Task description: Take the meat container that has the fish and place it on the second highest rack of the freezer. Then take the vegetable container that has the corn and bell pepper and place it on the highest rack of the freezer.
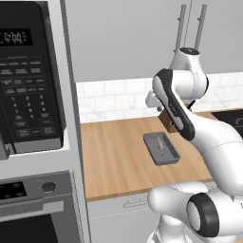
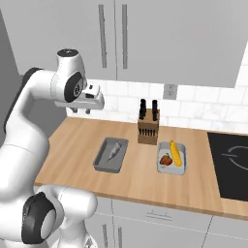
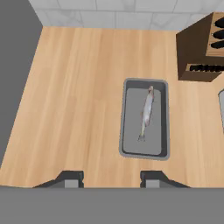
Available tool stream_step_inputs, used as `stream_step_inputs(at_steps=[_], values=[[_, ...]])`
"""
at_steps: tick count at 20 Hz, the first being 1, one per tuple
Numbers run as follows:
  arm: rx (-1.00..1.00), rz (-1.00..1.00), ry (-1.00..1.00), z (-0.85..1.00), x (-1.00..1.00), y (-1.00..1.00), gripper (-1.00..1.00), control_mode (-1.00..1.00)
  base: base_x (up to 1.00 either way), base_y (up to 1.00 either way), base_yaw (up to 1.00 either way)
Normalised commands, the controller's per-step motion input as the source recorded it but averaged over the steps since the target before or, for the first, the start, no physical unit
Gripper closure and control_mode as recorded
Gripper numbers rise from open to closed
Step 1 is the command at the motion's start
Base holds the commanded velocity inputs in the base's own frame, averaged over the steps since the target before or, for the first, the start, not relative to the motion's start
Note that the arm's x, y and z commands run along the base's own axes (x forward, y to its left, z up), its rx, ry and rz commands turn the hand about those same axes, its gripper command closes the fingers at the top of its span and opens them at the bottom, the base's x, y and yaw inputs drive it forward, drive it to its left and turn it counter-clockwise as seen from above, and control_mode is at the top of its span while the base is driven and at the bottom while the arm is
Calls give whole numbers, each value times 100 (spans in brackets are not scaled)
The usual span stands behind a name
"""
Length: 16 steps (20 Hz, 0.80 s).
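The meat container (image 3: 131, 144), a grey tray, lies on the wooden counter with the slender pale fish (image 3: 147, 111) inside. It also shows in the base views as tray (image 1: 168, 156) (image 2: 104, 162) with fish (image 1: 162, 144) (image 2: 113, 150). My gripper (image 3: 111, 179) (image 2: 81, 111) hovers high above the counter, left of and above this tray, open with nothing between its fingers. The vegetable container (image 2: 167, 168) sits right of the knife block, holding the yellow corn (image 2: 175, 153) and the red bell pepper (image 2: 165, 160). The freezer and its racks are out of view.
A wooden knife block (image 2: 148, 127) (image 3: 201, 48) stands by the tiled wall between the two trays. A black cooktop (image 2: 232, 162) lies at the counter's right. A microwave (image 1: 26, 76) and oven (image 1: 33, 204) fill the tall unit at the left. Wall cabinets hang overhead.
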Motion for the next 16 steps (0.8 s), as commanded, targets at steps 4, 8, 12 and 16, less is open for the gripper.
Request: stream_step_inputs(at_steps=[4,8,12,16], values=[[0,0,1,0,0,0,-100,-100,0,0,0],[1,-11,5,-28,-17,-6,-100,-100,0,0,0],[7,-49,8,-67,-12,-32,-100,-100,0,0,0],[7,-61,10,-86,-4,-39,-100,-100,0,0,0]])
